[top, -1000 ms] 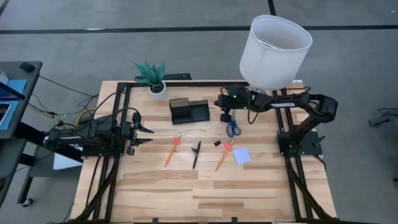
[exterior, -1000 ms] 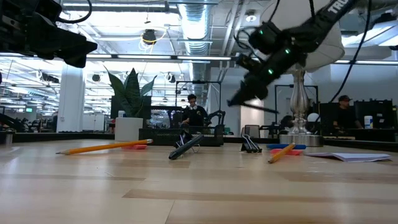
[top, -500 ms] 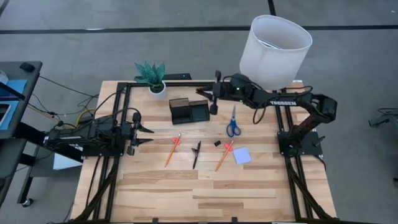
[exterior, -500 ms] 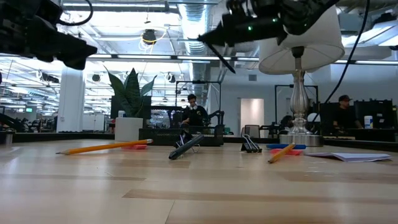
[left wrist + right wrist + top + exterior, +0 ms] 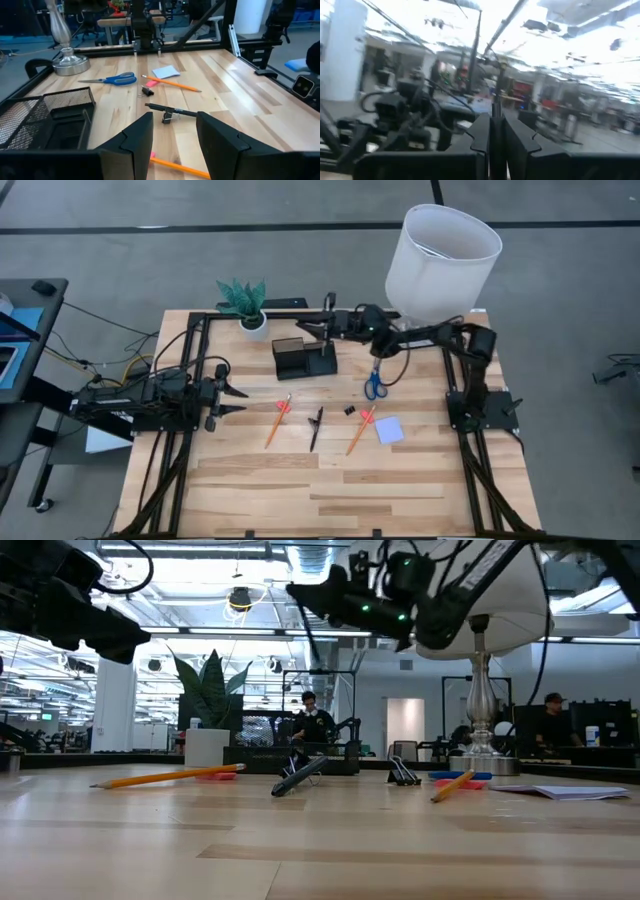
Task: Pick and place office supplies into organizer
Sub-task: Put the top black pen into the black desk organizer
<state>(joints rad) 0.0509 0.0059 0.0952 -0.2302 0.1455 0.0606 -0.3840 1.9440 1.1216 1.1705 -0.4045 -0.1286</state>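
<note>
Reaching across the upper middle of the high view, the right gripper (image 5: 318,330) hangs over the black organizer (image 5: 305,358), its fingers closed on a thin dark pen (image 5: 327,304) that hangs down from them. In the low view the same gripper (image 5: 300,592) sits high in the upper middle, well above the table, with the thin pen slanting down from it. The right wrist view shows the two fingers (image 5: 481,131) pressed together around the slim rod.

At the left edge of the table (image 5: 330,490), the left gripper (image 5: 238,398) waits with its fingers apart and nothing between them.

Below the organizer in the high view lie two orange pencils (image 5: 277,421) (image 5: 360,430), a second black pen (image 5: 316,427) between them, and a tiny black clip (image 5: 350,411) beside the right pencil. The blue-handled scissors (image 5: 375,383) lie right of the organizer, and the pale blue note pad (image 5: 389,430) sits right of the right pencil. A potted plant (image 5: 245,304) stands at the upper left of the table, and a white lamp shade (image 5: 441,260) at the upper right.
</note>
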